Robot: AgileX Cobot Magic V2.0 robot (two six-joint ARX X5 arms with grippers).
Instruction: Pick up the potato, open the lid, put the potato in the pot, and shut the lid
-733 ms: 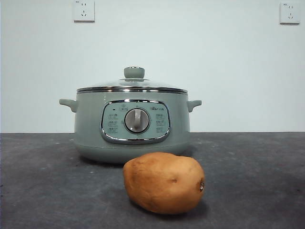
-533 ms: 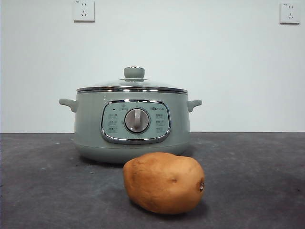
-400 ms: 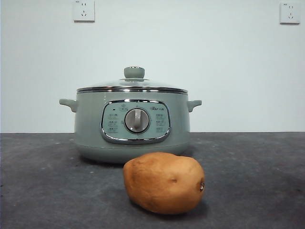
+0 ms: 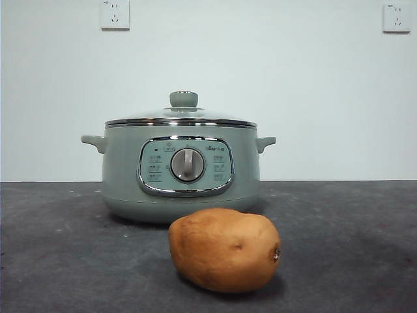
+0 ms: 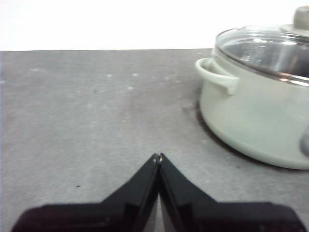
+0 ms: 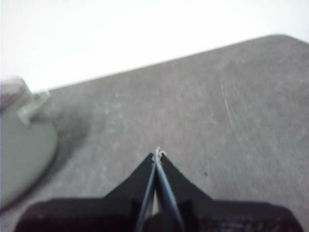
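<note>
We find the large oval brown-tan potato (image 4: 224, 250) lying free on the dark grey table (image 4: 58, 261), nearest the front camera and just in front of the round pale sage-green electric pot (image 4: 180, 168), at about 5 o'clock from the pot's grey dial (image 4: 187, 164). Nothing touches the potato, so we judge the pick-up step not yet begun.

The shallow domed glass lid with chrome rim (image 4: 180, 119) sits seated on the pot, its round sage-green knob (image 4: 184, 99) upright at 12 o'clock. We judge this placement keeps the pot sealed until a hand lifts the knob.

The left hand (image 5: 158, 157) holds nothing; its two black jaws are pressed together at the tips. It hangs above bare table, with the pot's side handle (image 5: 217, 75) at about 2 o'clock from it. The right hand (image 6: 158, 153) likewise grips nothing, jaws meeting at the tips, with the pot (image 6: 21, 145) blurred at about 9 o'clock.

Two white wall sockets (image 4: 115, 14) are mounted well above the scene. We see no obstruction between either hand and the potato; the closed lid is the only barrier to the pot's interior.
</note>
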